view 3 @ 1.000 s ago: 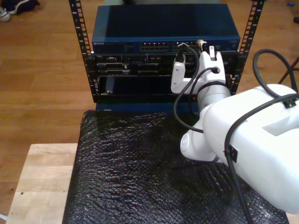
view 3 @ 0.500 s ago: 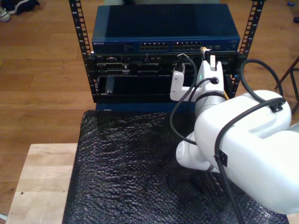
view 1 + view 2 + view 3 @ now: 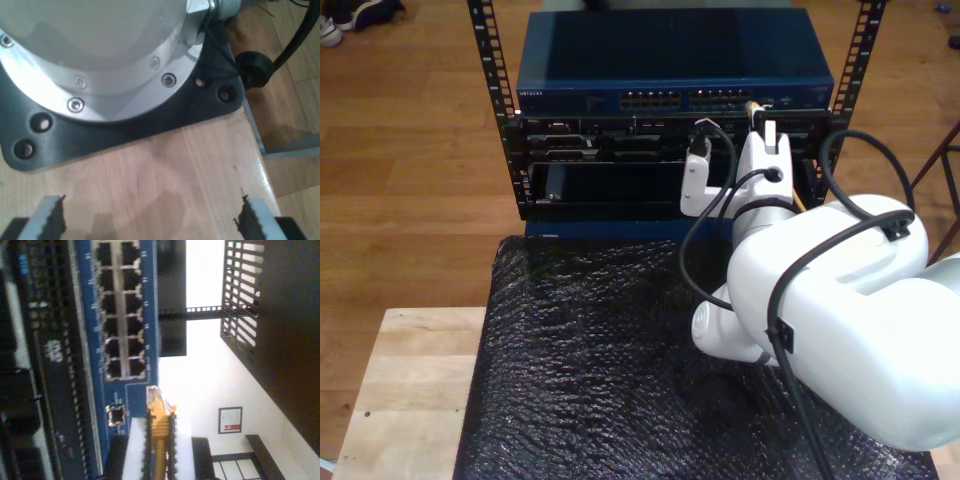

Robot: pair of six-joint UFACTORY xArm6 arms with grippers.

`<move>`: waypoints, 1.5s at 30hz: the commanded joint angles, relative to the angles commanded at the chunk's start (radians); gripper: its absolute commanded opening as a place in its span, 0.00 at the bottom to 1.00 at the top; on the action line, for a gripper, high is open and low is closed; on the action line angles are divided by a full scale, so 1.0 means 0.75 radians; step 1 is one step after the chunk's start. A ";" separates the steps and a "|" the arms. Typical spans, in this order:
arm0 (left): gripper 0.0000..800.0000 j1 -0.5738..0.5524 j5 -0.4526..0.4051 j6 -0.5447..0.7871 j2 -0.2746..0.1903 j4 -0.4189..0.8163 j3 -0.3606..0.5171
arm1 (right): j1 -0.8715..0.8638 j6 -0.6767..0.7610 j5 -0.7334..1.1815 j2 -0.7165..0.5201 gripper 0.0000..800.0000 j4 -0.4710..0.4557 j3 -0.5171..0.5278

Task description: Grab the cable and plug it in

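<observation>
The yellow-orange cable is pinched between the fingers of my second gripper, with its clear plug sticking out past the fingertips. The plug tip hovers just off the blue switch, beside a lone port and below the block of ports. In the exterior view that gripper holds the cable at the switch's front, towards the exterior view's right. My first gripper stands open over a wooden board, nothing between its fingers.
The switch sits in a black rack with dark units below. A black bubble-wrap mat covers the wooden table. Black arm cables loop by the white arm. An arm's black base plate lies ahead of my first gripper.
The second arm's white body has shifted towards the exterior view's left. The plug has dropped slightly in the picture and stays close to the switch's front.
</observation>
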 joint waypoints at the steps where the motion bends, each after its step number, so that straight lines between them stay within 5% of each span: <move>1: 1.00 0.000 0.000 0.000 0.000 0.000 0.000 | 0.000 0.000 -0.002 0.006 0.00 0.000 -0.010; 45: 1.00 0.000 0.000 0.000 0.000 0.000 -0.002 | -0.055 0.039 -0.027 0.155 0.00 -0.039 -0.168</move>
